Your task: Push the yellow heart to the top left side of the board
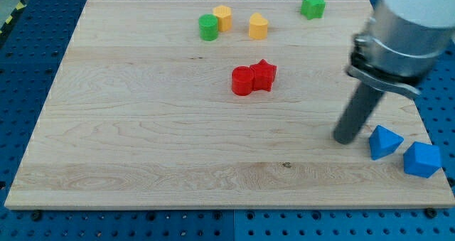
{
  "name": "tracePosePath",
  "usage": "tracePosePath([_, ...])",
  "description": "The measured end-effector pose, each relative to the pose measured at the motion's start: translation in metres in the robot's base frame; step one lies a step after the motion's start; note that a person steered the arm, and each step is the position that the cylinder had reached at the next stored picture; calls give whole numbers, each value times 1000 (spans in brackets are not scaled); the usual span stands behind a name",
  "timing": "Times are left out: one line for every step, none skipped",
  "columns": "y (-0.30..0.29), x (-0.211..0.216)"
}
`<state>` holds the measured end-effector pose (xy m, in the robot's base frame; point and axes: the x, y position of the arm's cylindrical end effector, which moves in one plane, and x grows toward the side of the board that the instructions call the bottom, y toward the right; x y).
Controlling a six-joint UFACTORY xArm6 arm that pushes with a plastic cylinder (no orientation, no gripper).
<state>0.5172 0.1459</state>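
Observation:
The yellow heart (258,26) lies near the view's top, a little right of centre. A yellow hexagon (222,18) and a green cylinder (208,28) sit just to its left, touching each other. My tip (346,137) rests on the board at the view's lower right, far from the yellow heart and just left of a blue triangle block (384,141).
A red cylinder (242,81) and a red star (264,75) touch at the board's centre. A green star (312,5) is at the top right. A blue cube-like block (421,160) sits by the right edge. The wooden board (142,127) lies on a blue perforated table.

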Motion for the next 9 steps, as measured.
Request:
tracePosePath([-80,-31])
tracePosePath([-141,-30])
tracePosePath([-149,-30])
tracePosePath([-150,-31])
tracePosePath([-192,-63])
tracePosePath([-267,-96])
tracePosePath([-301,-102])
tracePosePath([-294,-107])
tracePosePath([-248,-122])
